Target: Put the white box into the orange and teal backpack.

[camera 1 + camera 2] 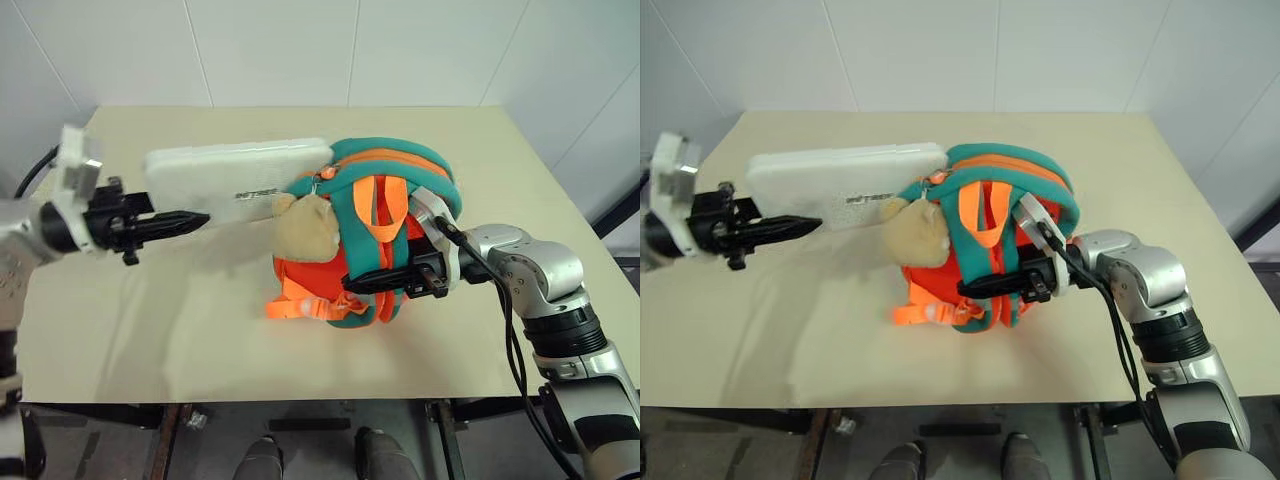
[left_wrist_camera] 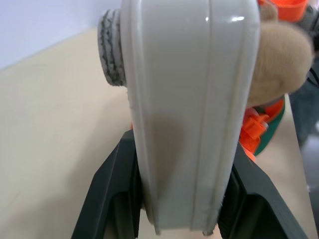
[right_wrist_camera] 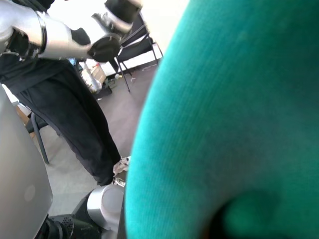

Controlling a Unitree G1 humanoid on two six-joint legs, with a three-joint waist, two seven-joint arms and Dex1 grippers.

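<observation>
The left arm reaches in from the left, its wrist about level, and the left hand (image 1: 190, 219) points toward the right with its two black fingers (image 2: 117, 196) clamped on the end of the white box (image 1: 240, 178). The right arm bends in from the right; the right hand (image 1: 362, 284) points left, fingers closed on a teal strap of the orange and teal backpack (image 1: 385, 165).

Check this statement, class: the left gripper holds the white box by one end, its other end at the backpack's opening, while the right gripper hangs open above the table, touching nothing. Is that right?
Not quite. The right gripper is shut on the orange and teal backpack, gripping its teal edging, as the left eye view shows. The rest stands: the left gripper holds the white box by one end.
</observation>
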